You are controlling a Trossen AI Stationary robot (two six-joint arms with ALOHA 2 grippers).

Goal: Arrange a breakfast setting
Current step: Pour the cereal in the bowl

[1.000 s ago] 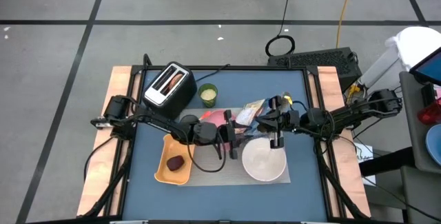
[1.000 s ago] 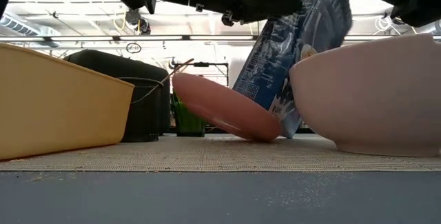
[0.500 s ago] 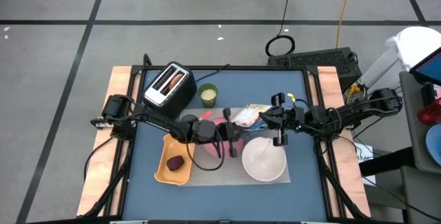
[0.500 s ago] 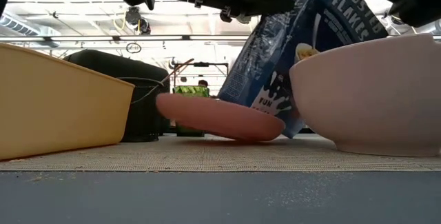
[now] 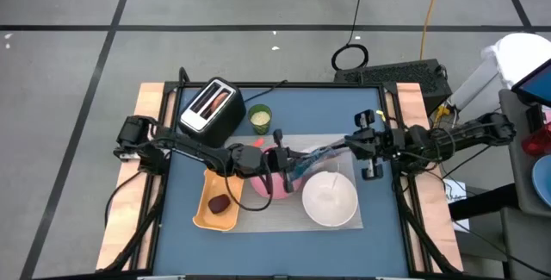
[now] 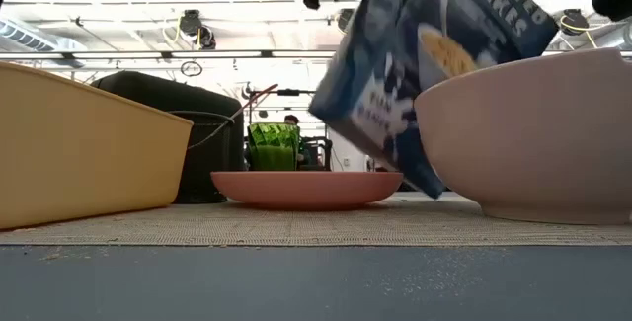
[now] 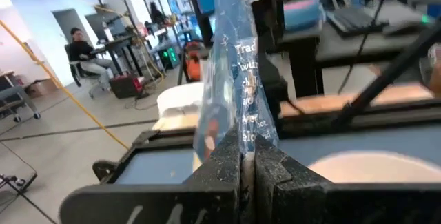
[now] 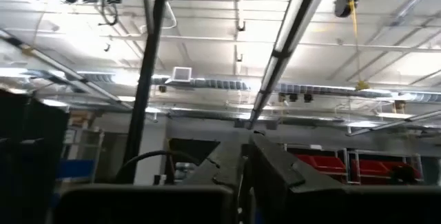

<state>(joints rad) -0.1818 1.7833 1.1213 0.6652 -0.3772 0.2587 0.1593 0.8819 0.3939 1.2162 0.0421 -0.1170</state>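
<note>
Left gripper point(image 5: 287, 161) is clamped on the edge of a blue cereal bag point(image 5: 317, 154) — left wrist view shows both fingers point(image 7: 227, 165) pinched tight on the thin plastic point(image 7: 231, 79). Bag hangs tilted in the air, stretching away from the left gripper toward the right one. Pink plate point(image 5: 269, 183) lies flat on the grey mat point(image 5: 284, 215), directly under the left gripper; white bowl point(image 5: 330, 199) sits just beside it, below the bag. Right gripper point(image 5: 368, 142) hovers past the bag's far end, apart from it, fingers point(image 8: 265, 162) nearly together, holding nothing. Yellow tray point(image 5: 205, 213) with dark-red fruit point(image 5: 219, 203) lies beside the plate, on the side away from the bowl.
</note>
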